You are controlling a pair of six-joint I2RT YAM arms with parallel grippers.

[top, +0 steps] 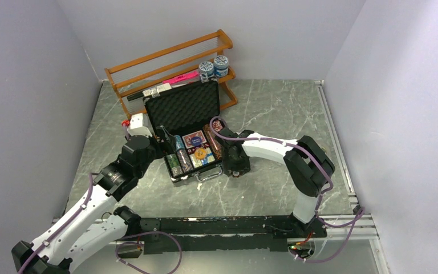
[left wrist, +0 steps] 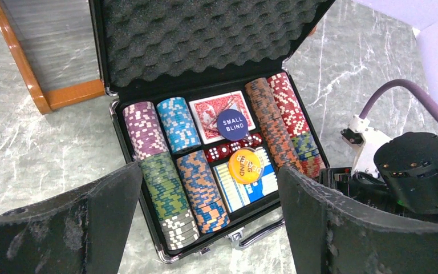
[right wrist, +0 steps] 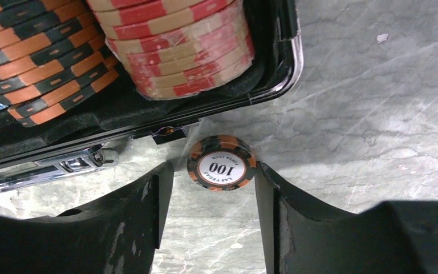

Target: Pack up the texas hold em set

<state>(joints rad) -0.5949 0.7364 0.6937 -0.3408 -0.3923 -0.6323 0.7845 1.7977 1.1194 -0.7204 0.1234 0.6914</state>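
A: Start close in. What is the right end effector [right wrist: 214, 171] doing?

B: Its two black, scuffed fingers stand partly apart, low over the worktop [right wrist: 376, 114]. A single round chip [right wrist: 221, 164], orange and black at the rim with a white centre marked 100, lies between the tips. It meets one finger and a sliver of stone shows at the other, so it is not clamped.

A: And the left end effector [left wrist: 210, 177]?

B: Spread wide, with nothing in it or against it, hovering high over the left side of the briefcase [right wrist: 282, 34].

A: Where does that sit?

B: Open on the grey, marbled worktop between the two arms, its chrome handle [right wrist: 40, 171] facing them. The shell is black with bright metal edging. The raised lid is lined with dark egg-crate foam [left wrist: 205, 34].

A: Contents?

B: Ridged chip stacks [left wrist: 168, 191] lie on their sides in rows: purple, blue, green, orange-blue, orange-black, red-cream. In the middle are a red card deck [left wrist: 208, 111], a blue deck [left wrist: 251, 185], red dice [left wrist: 217, 153], a dark round disc [left wrist: 232, 124] reading SMALL BLIND and an orange disc [left wrist: 245, 165].

A: Behind?

B: An orange wooden rack [left wrist: 74, 95] stands just behind the lid, with two blue-and-white lidded jars [top: 221, 65] on it.
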